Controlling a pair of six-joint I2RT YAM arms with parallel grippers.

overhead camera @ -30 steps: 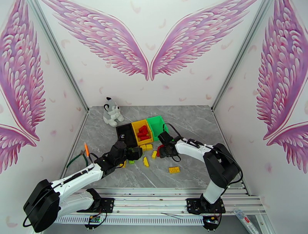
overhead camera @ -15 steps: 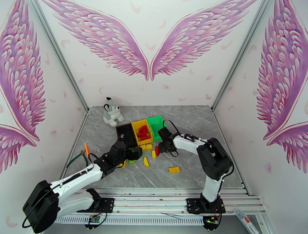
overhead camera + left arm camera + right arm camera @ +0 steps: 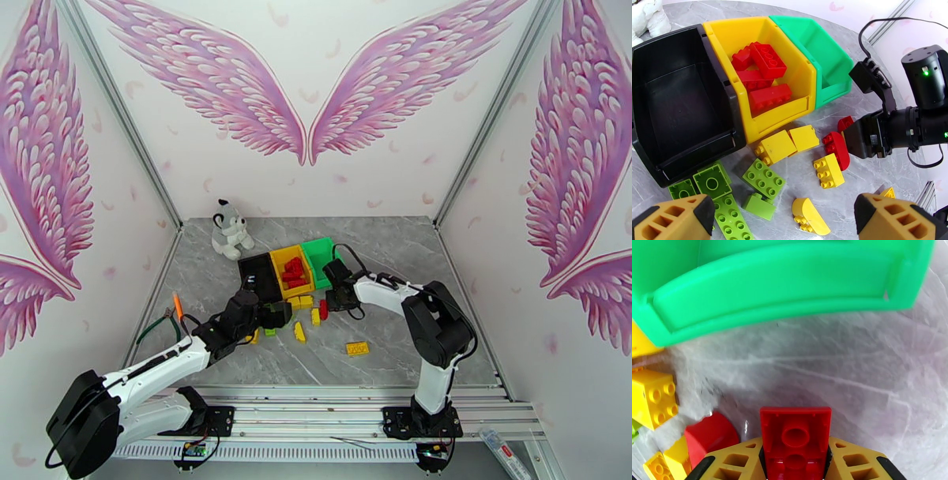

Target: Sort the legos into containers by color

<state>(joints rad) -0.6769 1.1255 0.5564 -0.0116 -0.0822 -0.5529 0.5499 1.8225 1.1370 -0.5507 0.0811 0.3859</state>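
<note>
Your right end effector (image 3: 796,467) is grasping a red brick (image 3: 795,429), fingers pressed on its two flanks so the hollow underside faces the wrist camera. The brick sits low over the surface (image 3: 853,370), just in front of the green bin (image 3: 790,287). I judge that bin the wrong home: the other red bricks (image 3: 764,63) lie in the yellow bin (image 3: 779,115) next door, so carry it there. Your left end effector (image 3: 786,215) hangs released, jaws wide, over the green bricks (image 3: 764,178) beside the black bin (image 3: 730,102), probably spread to straddle one. Loose yellow bricks (image 3: 788,144) lie between the arms.
</note>
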